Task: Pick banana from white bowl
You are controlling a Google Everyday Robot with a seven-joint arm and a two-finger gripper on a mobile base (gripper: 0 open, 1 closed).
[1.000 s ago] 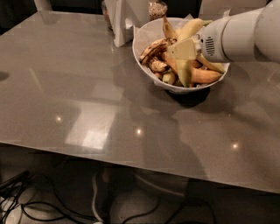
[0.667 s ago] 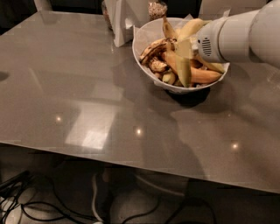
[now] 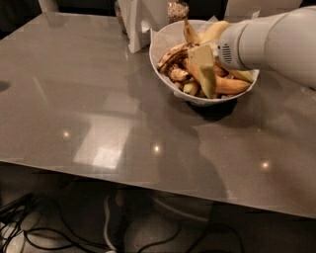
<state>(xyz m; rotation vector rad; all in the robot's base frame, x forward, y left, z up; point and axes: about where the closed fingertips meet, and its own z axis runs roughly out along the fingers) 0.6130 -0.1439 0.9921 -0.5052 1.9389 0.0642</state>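
Note:
The white bowl [image 3: 165, 42] stands at the back of the grey table, just right of centre, and holds several bananas. The banana [image 3: 213, 29], pale yellow and curved, lies at the back of the bowl, partly hidden behind my arm. Smaller brown-spotted bananas [image 3: 173, 53] lie on the bowl's left side, and an orange-yellow one [image 3: 231, 87] lies along the front right. My gripper [image 3: 205, 69] reaches in from the right on a white arm and points mostly sideways over the middle of the bowl, just in front of the pale banana.
A white upright object [image 3: 140, 22] and a jar [image 3: 177, 10] stand just behind and left of the bowl. The grey tabletop [image 3: 98, 99] stretches left and forward to its front edge. Cables lie on the floor [image 3: 59, 232] below.
My gripper has moved a little left over the bowl. The bananas and bowl have not visibly moved.

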